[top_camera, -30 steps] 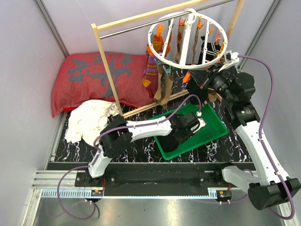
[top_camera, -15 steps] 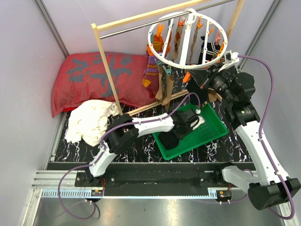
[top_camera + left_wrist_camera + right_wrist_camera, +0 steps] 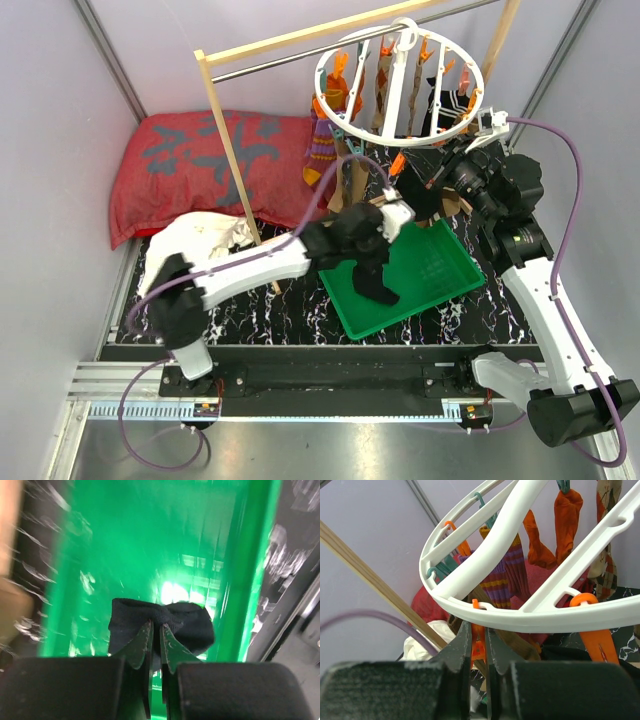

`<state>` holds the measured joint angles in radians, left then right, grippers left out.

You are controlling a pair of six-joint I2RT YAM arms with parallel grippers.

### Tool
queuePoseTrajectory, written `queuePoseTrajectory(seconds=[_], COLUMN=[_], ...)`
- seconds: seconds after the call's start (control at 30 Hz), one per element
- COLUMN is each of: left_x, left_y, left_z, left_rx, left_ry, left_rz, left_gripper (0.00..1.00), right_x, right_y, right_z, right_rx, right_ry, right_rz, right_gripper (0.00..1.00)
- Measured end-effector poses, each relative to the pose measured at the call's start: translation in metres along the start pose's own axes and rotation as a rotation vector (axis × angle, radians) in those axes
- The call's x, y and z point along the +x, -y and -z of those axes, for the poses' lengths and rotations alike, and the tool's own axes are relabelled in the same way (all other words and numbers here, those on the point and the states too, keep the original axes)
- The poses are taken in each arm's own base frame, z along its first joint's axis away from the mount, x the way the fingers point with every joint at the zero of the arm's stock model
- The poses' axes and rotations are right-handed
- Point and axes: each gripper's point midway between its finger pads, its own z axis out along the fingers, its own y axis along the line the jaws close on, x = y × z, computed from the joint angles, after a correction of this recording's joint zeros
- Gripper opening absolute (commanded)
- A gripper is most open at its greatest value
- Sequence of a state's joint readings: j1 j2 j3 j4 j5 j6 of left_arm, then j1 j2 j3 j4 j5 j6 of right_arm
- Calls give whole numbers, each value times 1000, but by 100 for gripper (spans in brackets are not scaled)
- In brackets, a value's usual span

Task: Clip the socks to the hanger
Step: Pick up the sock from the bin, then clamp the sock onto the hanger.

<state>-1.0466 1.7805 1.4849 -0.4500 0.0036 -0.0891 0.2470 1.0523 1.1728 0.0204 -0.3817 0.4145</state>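
My left gripper [image 3: 366, 257] is shut on a black sock [image 3: 380, 285] and holds it hanging above the green tray [image 3: 432, 262]. In the left wrist view the fingertips [image 3: 156, 630] pinch the bunched sock [image 3: 160, 622] over the tray floor. The round white hanger [image 3: 400, 85] hangs from the rod with several socks clipped on, among them a purple and orange striped one [image 3: 320, 140]. My right gripper [image 3: 408, 180] is shut on an orange clip [image 3: 479, 647] just under the hanger ring [image 3: 530, 615].
A pale wooden frame [image 3: 226, 150] with a metal rod stands behind the tray. A red patterned pillow [image 3: 200, 170] lies at the back left. A white cloth [image 3: 195, 250] lies in front of it. Grey walls close in both sides.
My left arm has lifted the black sock out of the tray and swung up and to the left. My right arm has stayed at the hanger.
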Motion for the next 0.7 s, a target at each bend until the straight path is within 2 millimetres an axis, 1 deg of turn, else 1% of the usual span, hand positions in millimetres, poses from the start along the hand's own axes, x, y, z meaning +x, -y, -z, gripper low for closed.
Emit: queuePoseTrajectory(seconds=[0.03, 0.1, 0.2, 0.27, 0.4, 0.53, 0.7], left_x=[-13, -33, -53, -63, -81, -107, -139], left_y=[-4, -11, -20, -23, -29, -38, -42], left_z=[12, 36, 64, 75, 88, 100, 122], left_rx=[-4, -12, -25, -27, -26, -25, -17], left_ry=[70, 188, 341, 426, 560, 694, 853], left_rz=[14, 36, 58, 70, 103, 131, 139], left_gripper=[5, 4, 4, 4, 4, 4, 4], right_x=[0, 0, 0, 0, 0, 0, 0], right_y=[0, 0, 0, 0, 0, 0, 0], right_z=[0, 0, 0, 0, 0, 0, 0], right_rx=[0, 0, 1, 1, 0, -1, -1], right_ry=[0, 0, -1, -2, -2, -2, -2], right_rz=[0, 0, -1, -1, -1, -2, -3], right_gripper=[11, 11, 11, 11, 11, 11, 11])
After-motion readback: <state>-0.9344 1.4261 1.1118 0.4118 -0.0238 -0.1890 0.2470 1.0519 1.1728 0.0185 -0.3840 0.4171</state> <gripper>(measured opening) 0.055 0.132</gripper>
